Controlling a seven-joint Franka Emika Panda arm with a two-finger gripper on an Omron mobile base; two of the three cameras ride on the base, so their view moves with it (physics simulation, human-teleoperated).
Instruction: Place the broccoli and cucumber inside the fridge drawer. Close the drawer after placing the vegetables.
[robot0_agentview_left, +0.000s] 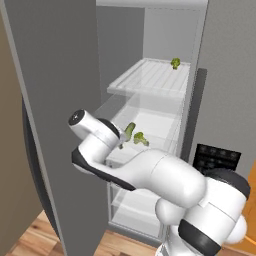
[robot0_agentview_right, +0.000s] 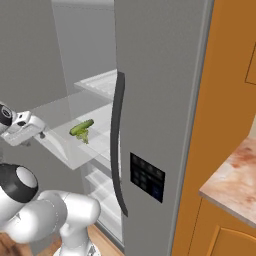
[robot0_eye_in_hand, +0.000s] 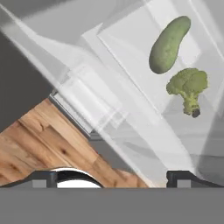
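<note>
The fridge stands open, and the clear drawer (robot0_agentview_left: 150, 127) is pulled out from its middle. In it lie the cucumber (robot0_agentview_left: 129, 130) and the broccoli (robot0_agentview_left: 140, 138), just beside each other. In the hand view the cucumber (robot0_eye_in_hand: 169, 38) sits at about 1 o'clock, slanted, and the broccoli (robot0_eye_in_hand: 188, 86) is just below it at about 3 o'clock, head up and stalk down; both rest on the see-through floor of the drawer (robot0_eye_in_hand: 131, 65). From the right base view the cucumber (robot0_agentview_right: 81, 127) lies over the broccoli (robot0_agentview_right: 83, 135) inside the drawer (robot0_agentview_right: 65, 150).

The claw (robot0_agentview_left: 120, 145) is at the drawer's front edge, toward 9 o'clock of the vegetables, and holds nothing. Its two dark tips (robot0_eye_in_hand: 181, 177) peek up far apart at the bottom of the hand view, so it stands wide. In the right base view the claw (robot0_agentview_right: 42, 135) is at 9 o'clock, near the drawer's front corner.

On the white shelf (robot0_agentview_left: 145, 77) above, a small yellow-green lump (robot0_agentview_left: 175, 62) sits toward 1 o'clock. Wooden floor (robot0_eye_in_hand: 48, 144) shows under the drawer.
</note>
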